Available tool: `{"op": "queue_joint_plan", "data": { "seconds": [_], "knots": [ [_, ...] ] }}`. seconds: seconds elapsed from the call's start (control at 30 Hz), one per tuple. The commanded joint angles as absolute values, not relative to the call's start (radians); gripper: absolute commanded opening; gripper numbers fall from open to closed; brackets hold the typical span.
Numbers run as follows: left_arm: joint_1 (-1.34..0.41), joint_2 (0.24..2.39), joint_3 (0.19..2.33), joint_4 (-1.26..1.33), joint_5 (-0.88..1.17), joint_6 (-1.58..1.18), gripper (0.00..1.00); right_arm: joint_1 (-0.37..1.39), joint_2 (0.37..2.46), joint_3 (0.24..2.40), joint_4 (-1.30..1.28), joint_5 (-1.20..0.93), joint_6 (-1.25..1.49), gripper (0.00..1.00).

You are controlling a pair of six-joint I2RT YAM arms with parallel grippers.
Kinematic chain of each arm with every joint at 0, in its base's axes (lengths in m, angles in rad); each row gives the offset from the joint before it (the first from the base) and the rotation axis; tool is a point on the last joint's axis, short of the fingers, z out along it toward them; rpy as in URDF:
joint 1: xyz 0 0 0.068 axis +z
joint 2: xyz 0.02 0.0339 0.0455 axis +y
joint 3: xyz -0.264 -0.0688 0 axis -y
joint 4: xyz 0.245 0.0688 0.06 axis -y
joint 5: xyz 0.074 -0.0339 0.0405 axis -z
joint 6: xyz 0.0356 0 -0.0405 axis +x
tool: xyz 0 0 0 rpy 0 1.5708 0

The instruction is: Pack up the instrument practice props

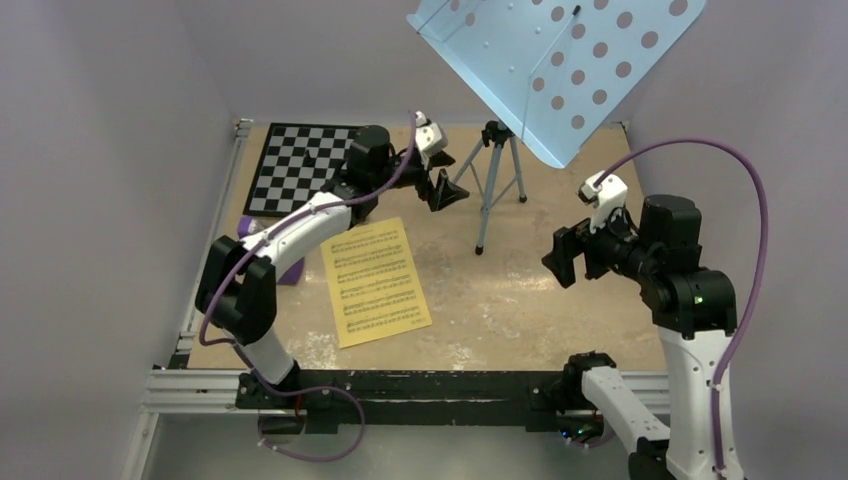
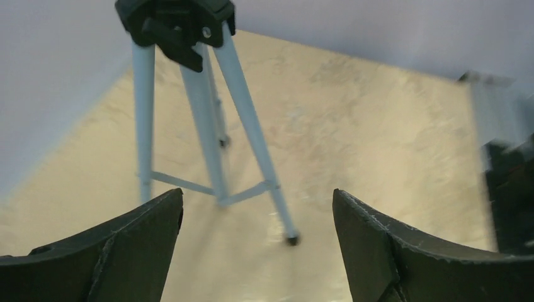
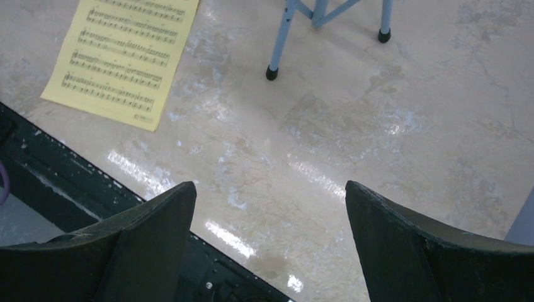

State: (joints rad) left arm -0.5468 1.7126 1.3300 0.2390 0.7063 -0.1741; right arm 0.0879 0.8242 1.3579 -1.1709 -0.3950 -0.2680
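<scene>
Overhead, with the table (image 1: 520,310) read as a clock face from its middle: the music stand (image 1: 488,195) stands upright at 1 o'clock, its hole-dotted tray (image 1: 560,60) tilted high above. The sheet of music (image 1: 377,282) lies flat near 8 o'clock. The metronome (image 1: 247,228) shows only as a purple edge at 9 o'clock, mostly hidden under the left arm, and the checkerboard (image 1: 295,165) sits at 10 o'clock. The left gripper (image 1: 445,190) hangs just beside the stand's legs with its jaws spread and nothing between them. The right gripper (image 1: 565,255), at 3 o'clock, is likewise released and empty. The step in hand appears to be grasping the stand. It would be done well by centring one leg or the black hub squarely between the left fingers (image 2: 157,220) before closing, since the tall, top-heavy stand may tip if nudged sideways.
</scene>
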Motion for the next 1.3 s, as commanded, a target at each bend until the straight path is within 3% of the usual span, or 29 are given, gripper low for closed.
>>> {"op": "queue_joint_plan", "data": {
  "seconds": [0.0,0.1,0.4,0.67,0.87,1.07,1.2,1.27],
  "knots": [
    [-0.555,1.66,1.298,0.222,0.668,0.741,0.9,0.01,0.826,1.341,-1.008,-0.508,-0.164,0.92],
    [-0.553,1.694,1.331,0.28,0.645,1.042,0.85,0.005,0.856,1.424,-1.037,-0.75,-0.186,0.94],
    [-0.556,1.801,1.492,0.321,0.742,1.389,0.76,0.005,0.837,1.606,-1.164,-0.895,-0.08,0.99],
    [-0.584,1.851,1.596,0.328,0.768,1.458,0.74,0.005,0.854,1.66,-1.011,-0.765,0.187,0.99],
    [-0.596,1.849,1.605,0.268,0.761,1.49,0.71,-0.033,0.942,1.805,-1.063,-0.499,0.239,0.99],
    [-0.613,1.822,1.569,0.242,0.735,1.492,0.69,-0.044,0.952,1.778,-0.839,-0.522,0.337,0.95],
    [-0.626,1.812,1.54,0.236,0.713,1.509,0.59,-0.044,0.979,1.728,-0.671,-0.514,0.394,0.88],
    [-0.63,1.817,1.539,0.245,0.7,1.514,0.61,-0.044,1.003,1.708,-0.611,-0.514,0.422,0.86]
  ]
}}
